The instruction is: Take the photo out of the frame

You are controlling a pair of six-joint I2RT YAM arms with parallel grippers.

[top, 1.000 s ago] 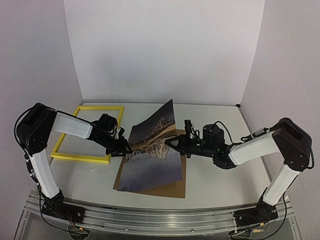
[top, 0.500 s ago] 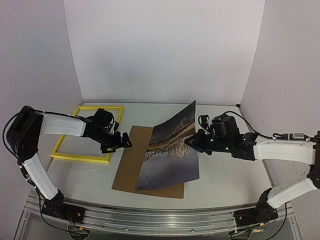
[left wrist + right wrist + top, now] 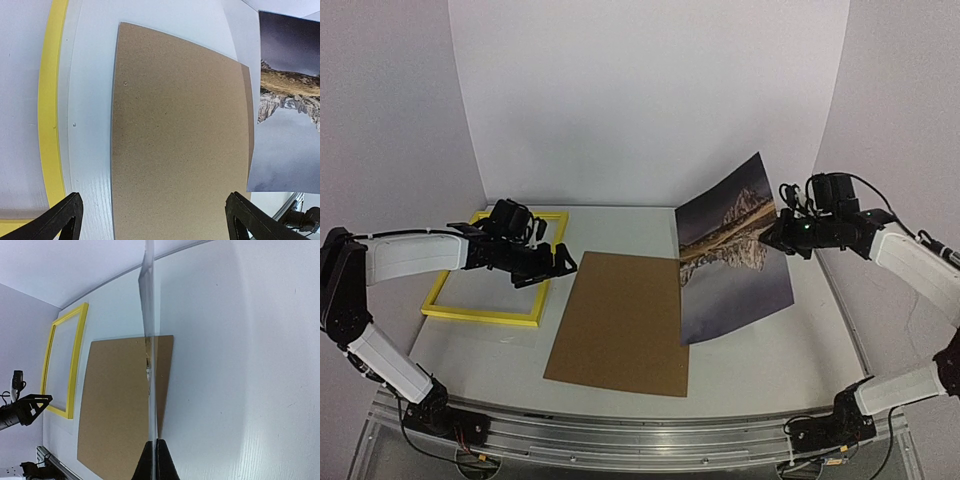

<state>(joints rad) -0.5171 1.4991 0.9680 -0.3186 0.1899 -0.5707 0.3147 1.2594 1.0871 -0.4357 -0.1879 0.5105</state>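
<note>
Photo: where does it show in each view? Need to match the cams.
Top external: photo right of centre, tilted up, just right of the cardboard sheet.
Left wrist: photo at the right edge, past the cardboard sheet.
Right wrist: photo edge-on, a thin vertical strip at centre, with the cardboard sheet behind it.
Shared landmark: the brown cardboard sheet, flat on the table in all three.

Left arm stretched low toward the centre, hand (image 3: pixel 556 262) tilted down, fingers spread wide and holding nothing. Right arm raised, elbow bent, hand (image 3: pixel 775 232) pinched tight on the photo (image 3: pixel 732 270) edge.
</note>
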